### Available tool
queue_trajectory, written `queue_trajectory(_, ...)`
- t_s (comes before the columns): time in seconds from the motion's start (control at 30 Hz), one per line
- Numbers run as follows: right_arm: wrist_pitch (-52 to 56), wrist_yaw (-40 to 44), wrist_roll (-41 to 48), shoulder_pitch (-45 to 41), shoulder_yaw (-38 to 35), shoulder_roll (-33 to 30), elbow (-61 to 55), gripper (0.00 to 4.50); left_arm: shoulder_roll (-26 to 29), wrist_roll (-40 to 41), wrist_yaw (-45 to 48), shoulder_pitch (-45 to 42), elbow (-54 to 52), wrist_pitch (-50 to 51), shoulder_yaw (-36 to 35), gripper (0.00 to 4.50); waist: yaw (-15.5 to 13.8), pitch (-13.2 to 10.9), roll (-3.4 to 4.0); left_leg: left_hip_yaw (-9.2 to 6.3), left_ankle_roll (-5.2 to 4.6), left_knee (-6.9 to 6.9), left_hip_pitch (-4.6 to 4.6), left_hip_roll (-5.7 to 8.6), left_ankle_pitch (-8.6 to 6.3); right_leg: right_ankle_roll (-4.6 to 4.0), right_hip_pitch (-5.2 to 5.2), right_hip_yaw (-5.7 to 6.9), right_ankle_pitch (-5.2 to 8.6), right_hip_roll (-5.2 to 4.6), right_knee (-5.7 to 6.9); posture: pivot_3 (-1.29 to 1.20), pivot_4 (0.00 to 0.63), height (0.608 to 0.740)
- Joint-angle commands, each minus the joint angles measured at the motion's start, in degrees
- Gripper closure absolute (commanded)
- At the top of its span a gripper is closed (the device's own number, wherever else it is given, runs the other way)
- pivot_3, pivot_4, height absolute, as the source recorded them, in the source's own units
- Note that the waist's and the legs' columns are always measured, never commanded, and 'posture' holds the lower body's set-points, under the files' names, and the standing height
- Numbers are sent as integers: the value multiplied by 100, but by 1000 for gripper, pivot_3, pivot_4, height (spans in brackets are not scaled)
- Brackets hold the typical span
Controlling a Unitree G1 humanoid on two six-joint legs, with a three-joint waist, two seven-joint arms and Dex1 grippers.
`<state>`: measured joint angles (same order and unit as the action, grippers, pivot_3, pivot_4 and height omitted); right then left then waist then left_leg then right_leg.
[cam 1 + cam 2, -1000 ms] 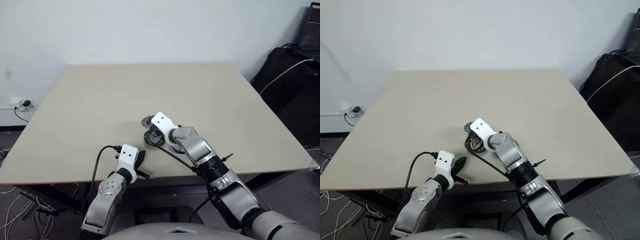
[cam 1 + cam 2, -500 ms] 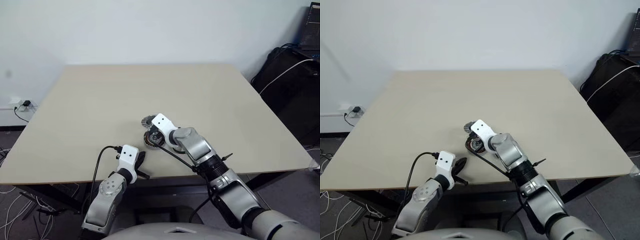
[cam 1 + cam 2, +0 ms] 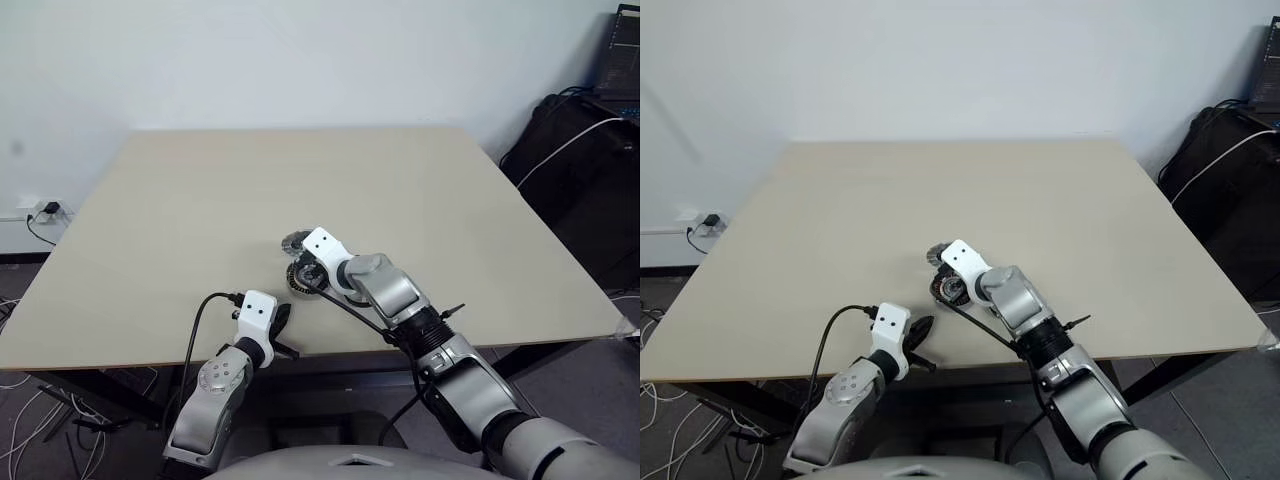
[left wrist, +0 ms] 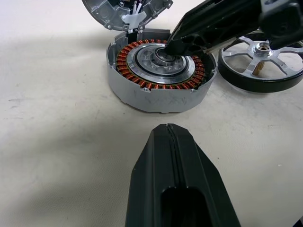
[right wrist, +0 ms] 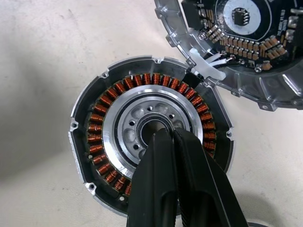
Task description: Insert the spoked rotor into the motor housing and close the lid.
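While the motor housing point(image 4: 158, 71) sits open near the worktop's point(image 3: 200, 200) front edge, the right claw point(image 5: 165, 137), pinched shut and empty, presses its tips at the housing's silver centre, probably steadying it. The spoked rotor point(image 4: 265, 59) lies just beside the housing, the lid point(image 5: 246, 42) tilted against it. The left claw point(image 4: 170, 142), shut and empty, waits near.

Right tool point(image 3: 303, 268) over motor housing point(image 3: 298, 279); left tool point(image 3: 283, 318) near table point(image 3: 200, 200) edge.

Office or lab: bare table point(image 3: 200, 200), white wall point(image 3: 300, 60), floor cables point(image 3: 20, 385), wall socket point(image 3: 40, 210).
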<state>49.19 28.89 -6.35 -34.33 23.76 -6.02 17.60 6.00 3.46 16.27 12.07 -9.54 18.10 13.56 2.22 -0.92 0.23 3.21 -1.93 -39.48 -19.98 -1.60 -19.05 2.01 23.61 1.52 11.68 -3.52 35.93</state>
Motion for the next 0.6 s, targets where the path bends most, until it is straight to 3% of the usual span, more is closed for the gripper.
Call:
queue_trajectory(0.03,-91,-42,31,-174,-107,34,-46,4464,-25,11,-15,-35,-149,-113,17,4500,0,0,0,0,0,0,0,0,0,0,0,0,0,0,0,0,0,740)
queue_trajectory(0.6,-134,20,75,-208,-79,78,-10,4464,-37,11,-33,1,-157,-107,13,4500,-3,0,0,-2,-1,1,-5,1,-1,1,3,1,-1,0,-1,0,0,740)
